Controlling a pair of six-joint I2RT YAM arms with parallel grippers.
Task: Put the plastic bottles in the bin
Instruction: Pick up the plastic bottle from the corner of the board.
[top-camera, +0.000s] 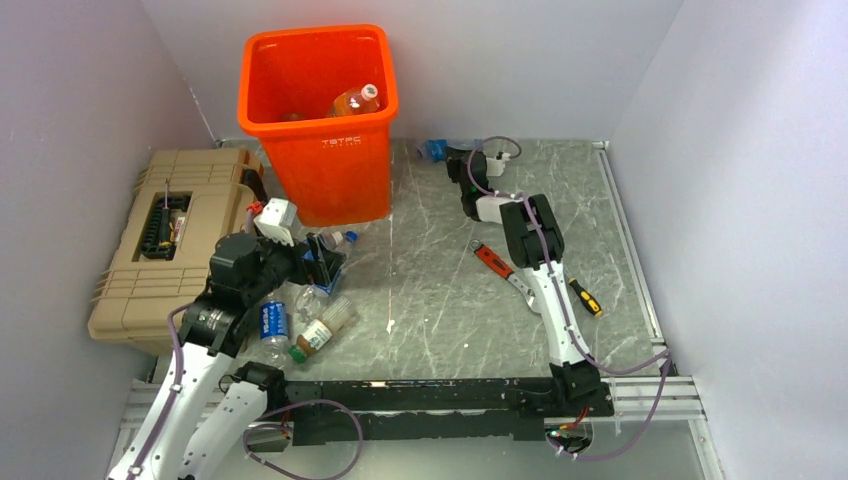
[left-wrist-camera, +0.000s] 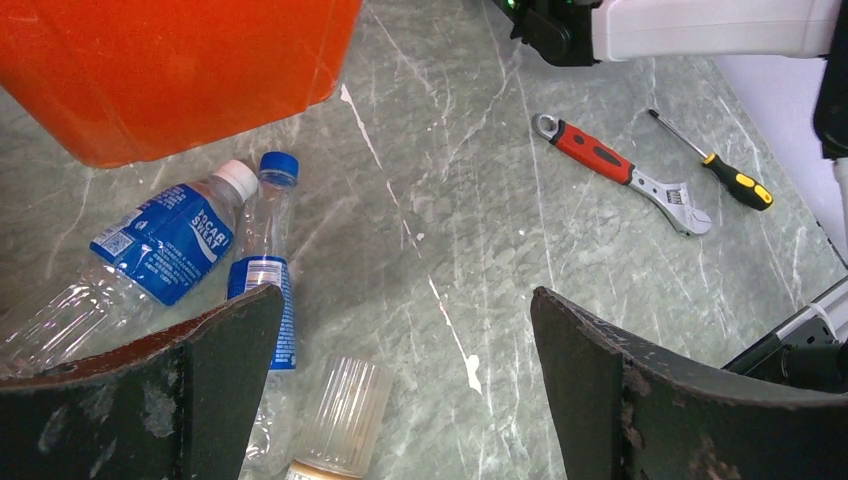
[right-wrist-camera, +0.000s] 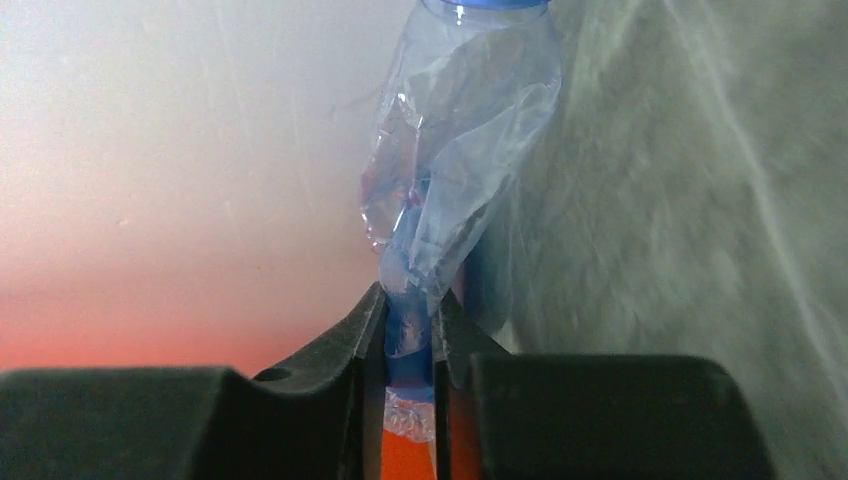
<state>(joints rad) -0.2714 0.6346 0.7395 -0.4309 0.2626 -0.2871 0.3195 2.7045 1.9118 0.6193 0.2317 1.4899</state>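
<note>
Right gripper (right-wrist-camera: 410, 345) is pinching a crumpled clear bottle (right-wrist-camera: 462, 150) at the far edge of the worktop (top-camera: 430, 290), right of the orange bin (top-camera: 320, 150). It's looking light and soft, crushing flat, so gripping near the stiffer neck seems safer. Left gripper (left-wrist-camera: 400, 330) is gaping wide, holding nothing.

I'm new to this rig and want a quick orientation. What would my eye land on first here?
First, the bright orange bin at the far left of the table, with an orange bottle lying inside. Next, the right gripper at the table's far edge, pinching a crushed bottle. Then a huddle of bottles lying beside the open left gripper.
</note>
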